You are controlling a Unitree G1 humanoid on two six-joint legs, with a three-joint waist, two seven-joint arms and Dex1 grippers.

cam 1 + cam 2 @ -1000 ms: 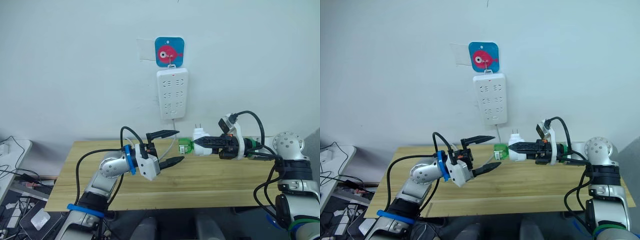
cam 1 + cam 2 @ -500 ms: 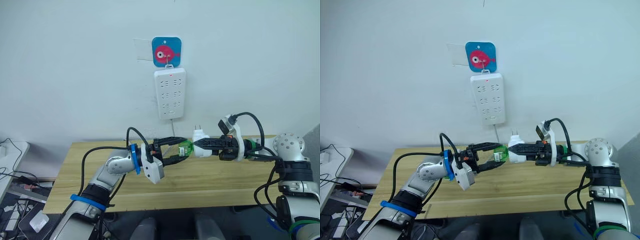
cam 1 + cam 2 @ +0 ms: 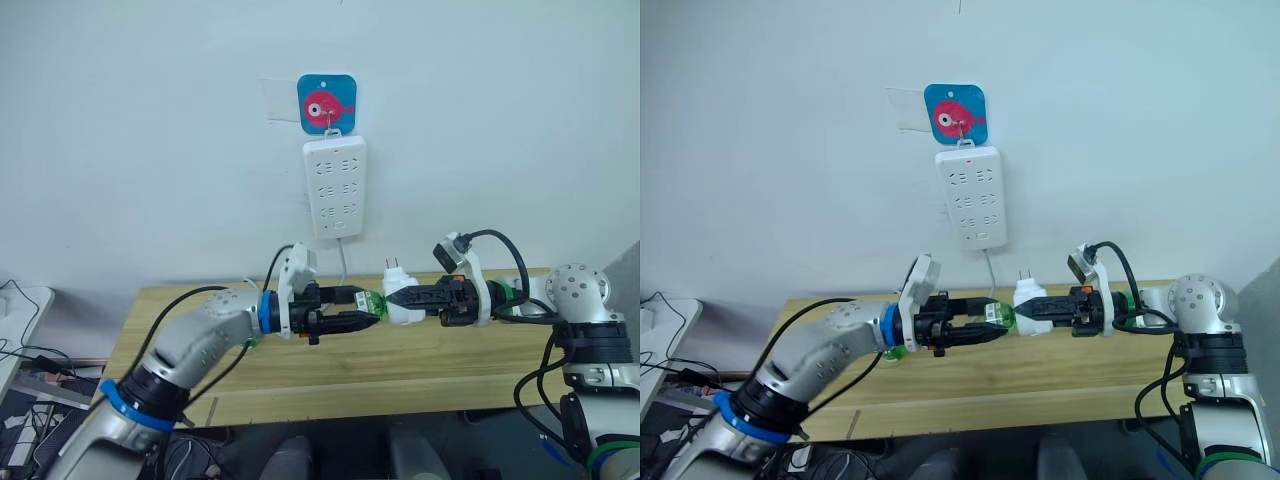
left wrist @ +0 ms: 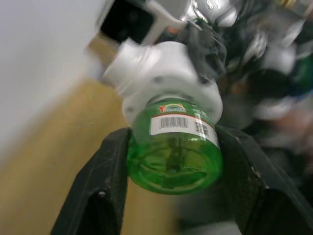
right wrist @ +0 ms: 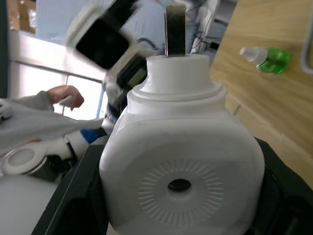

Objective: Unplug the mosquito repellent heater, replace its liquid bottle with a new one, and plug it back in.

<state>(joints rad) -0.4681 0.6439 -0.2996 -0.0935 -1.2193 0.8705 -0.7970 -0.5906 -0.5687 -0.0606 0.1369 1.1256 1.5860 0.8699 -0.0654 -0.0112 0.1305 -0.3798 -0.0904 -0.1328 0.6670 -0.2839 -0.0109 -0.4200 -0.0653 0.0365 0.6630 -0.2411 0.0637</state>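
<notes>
My right gripper [image 3: 397, 298] is shut on the mosquito repellent heater [image 3: 403, 314], a small white unit held above the table with its two prongs pointing up. The right wrist view shows its round face with a grey centre hole [image 5: 180, 185]. A green liquid bottle [image 3: 369, 303] sticks out of the heater toward my left arm. My left gripper [image 3: 373, 306] is shut on this bottle, one black finger [image 4: 105, 191] pressing each side of the bottle [image 4: 173, 152]. A second green bottle [image 5: 266, 59] with a white cap lies on the table, under my left forearm.
A long white power strip [image 3: 335, 187] hangs on the wall from a blue fish hook [image 3: 327, 102], its cord dropping onto the wooden table [image 3: 450, 350]. A person's hand [image 5: 61, 93] and grey sleeve appear past the table. Cables lie on the floor at the left.
My left gripper, open and short of the bottle a second ago, has reached right, turned at the wrist and closed on the green bottle. The right gripper and heater have stayed put.
</notes>
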